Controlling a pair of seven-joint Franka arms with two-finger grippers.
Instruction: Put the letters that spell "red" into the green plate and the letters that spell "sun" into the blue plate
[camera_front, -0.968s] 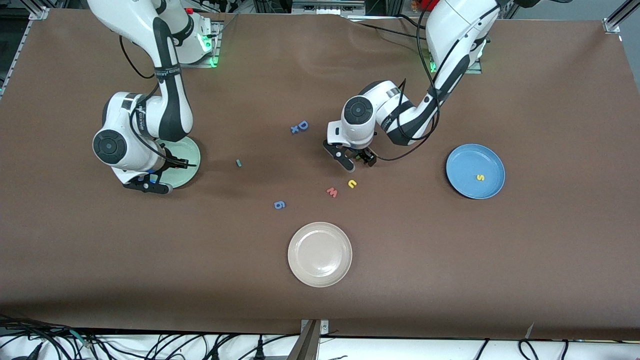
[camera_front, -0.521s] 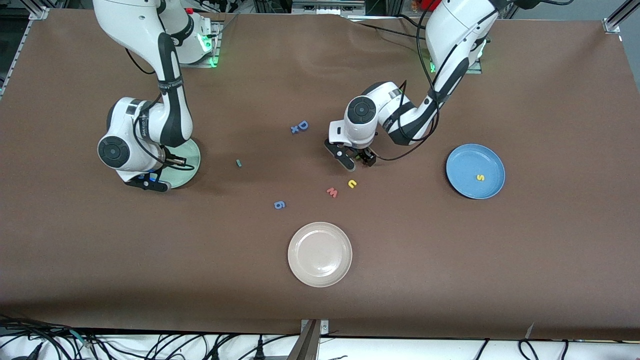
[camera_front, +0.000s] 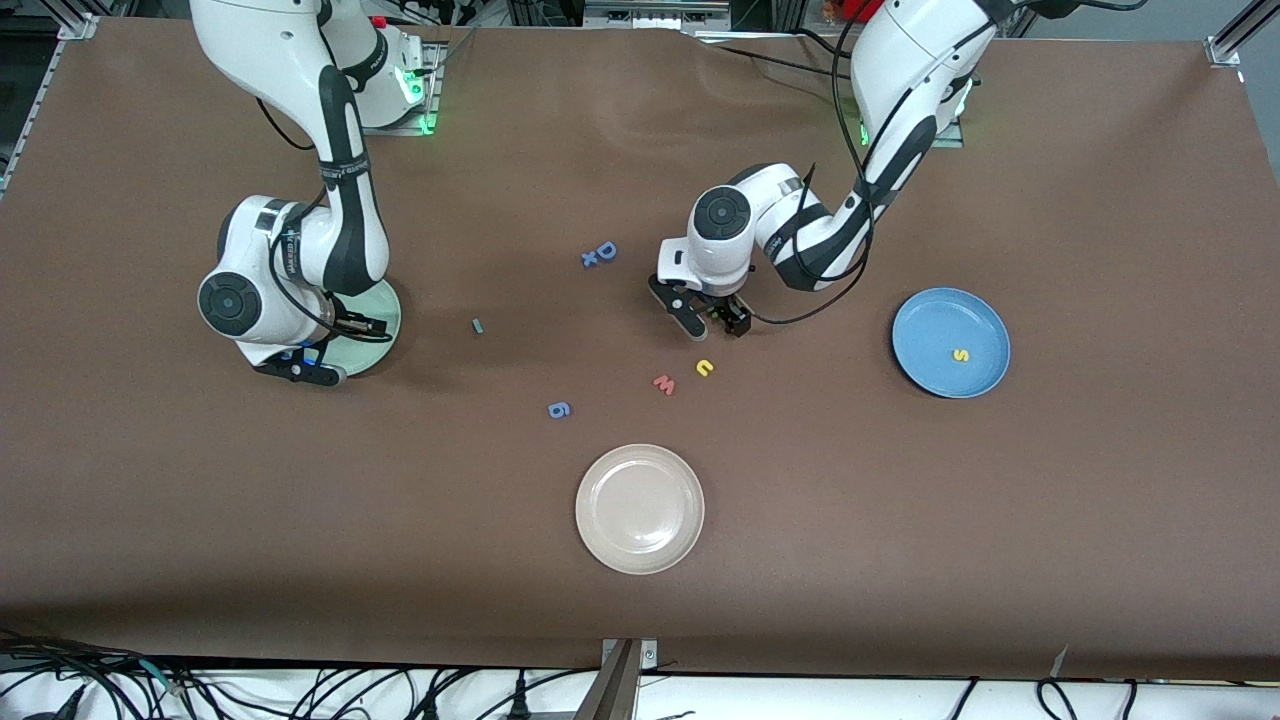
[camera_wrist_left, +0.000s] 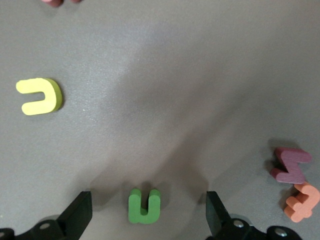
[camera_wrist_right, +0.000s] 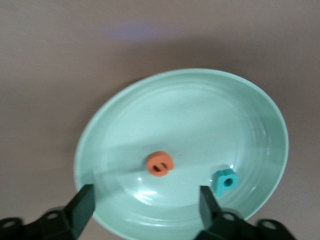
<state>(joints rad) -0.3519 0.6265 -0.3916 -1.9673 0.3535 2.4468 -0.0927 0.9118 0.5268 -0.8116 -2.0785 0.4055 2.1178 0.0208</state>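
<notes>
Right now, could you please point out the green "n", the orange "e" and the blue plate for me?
green "n" (camera_wrist_left: 144, 205): left wrist view, on its joining arch.
orange "e" (camera_wrist_right: 160, 163): right wrist view, on its face.
blue plate (camera_front: 925, 335): front view, on its bare floor.

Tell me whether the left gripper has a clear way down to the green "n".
Probably yes: the left gripper hangs open straight over the green "n", its jaws either side, with bare table around it.

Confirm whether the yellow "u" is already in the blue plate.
No. The yellow "u" lies on the bare table beside the red "w"; the blue plate holds only the yellow "s".
</notes>
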